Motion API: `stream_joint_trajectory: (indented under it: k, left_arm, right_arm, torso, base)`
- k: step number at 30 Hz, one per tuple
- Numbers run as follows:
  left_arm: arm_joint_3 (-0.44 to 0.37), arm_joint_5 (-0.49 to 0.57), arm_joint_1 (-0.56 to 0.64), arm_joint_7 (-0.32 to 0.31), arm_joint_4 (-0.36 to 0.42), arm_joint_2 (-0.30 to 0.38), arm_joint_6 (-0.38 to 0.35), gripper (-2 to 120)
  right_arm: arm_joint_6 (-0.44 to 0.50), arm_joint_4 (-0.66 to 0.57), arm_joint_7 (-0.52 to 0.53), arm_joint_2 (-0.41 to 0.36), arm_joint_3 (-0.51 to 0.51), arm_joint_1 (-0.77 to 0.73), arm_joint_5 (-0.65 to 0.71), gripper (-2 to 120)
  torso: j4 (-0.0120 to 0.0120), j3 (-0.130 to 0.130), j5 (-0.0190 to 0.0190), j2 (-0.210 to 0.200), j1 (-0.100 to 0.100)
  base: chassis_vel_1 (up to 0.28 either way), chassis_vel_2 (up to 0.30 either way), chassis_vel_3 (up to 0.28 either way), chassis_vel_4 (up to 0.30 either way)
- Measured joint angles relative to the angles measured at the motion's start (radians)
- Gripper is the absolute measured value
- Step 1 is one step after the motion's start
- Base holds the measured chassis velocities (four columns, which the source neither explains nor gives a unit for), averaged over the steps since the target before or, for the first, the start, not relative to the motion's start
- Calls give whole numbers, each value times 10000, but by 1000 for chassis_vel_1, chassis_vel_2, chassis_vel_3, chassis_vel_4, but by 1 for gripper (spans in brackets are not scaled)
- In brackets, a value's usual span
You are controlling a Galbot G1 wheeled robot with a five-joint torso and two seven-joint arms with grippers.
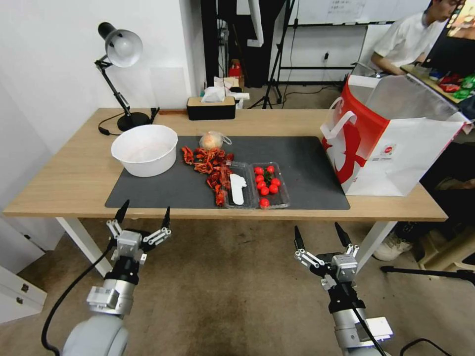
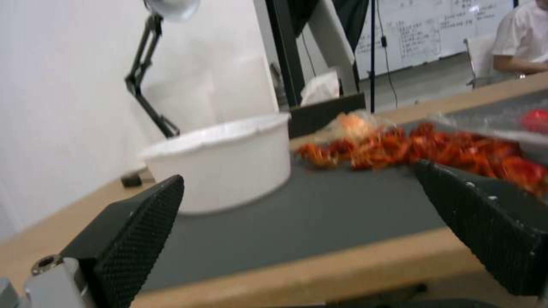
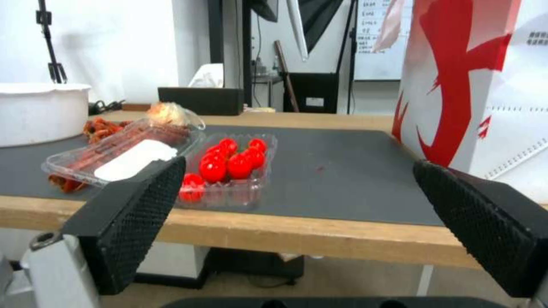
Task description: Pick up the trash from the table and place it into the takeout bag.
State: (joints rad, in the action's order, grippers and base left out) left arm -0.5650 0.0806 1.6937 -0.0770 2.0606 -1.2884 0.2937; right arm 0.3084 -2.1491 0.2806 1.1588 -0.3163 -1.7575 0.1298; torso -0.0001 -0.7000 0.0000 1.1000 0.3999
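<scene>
**Task not started: all trash on the counter**

Left gripper (image 1: pixel 143 213) hangs spread and empty off the near edge; right gripper (image 1: pixel 319 235) likewise. On the counter (image 1: pixel 74 173) mat, left to right: white bowl (image 1: pixel 144 149), red shell scraps (image 1: pixel 208 165), knotted clear bag (image 1: pixel 213 140), clear tray (image 1: pixel 247 185) of cherry tomatoes. Takeout bag (image 1: pixel 391 143) stands open far right. Lamp (image 1: pixel 118 49) and tissue box (image 1: pixel 211 108) sit at the far edge, out of the way.

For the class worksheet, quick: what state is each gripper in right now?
Left gripper: open, holding nothing, short of the table's near edge.
Right gripper: open, holding nothing, also short of that edge.
</scene>
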Motion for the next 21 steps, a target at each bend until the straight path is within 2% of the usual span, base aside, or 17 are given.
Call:
stream_joint_trajectory:
  k: [10,21]
  left_arm:
    - [72,-329,124,-107,-590,-214,427,100]
    - [78,-258,88,-163,-628,-209,481,100]
  right_arm:
    - [-301,163,-90,-138,-7,293,564,100]
    - [-347,302,-97,-142,-5,417,609,100]
  torso:
    - [0,0,0,0,1]
    - [0,0,0,0,1]
  base:
    - [0,0,0,0]
    - [0,0,0,0]
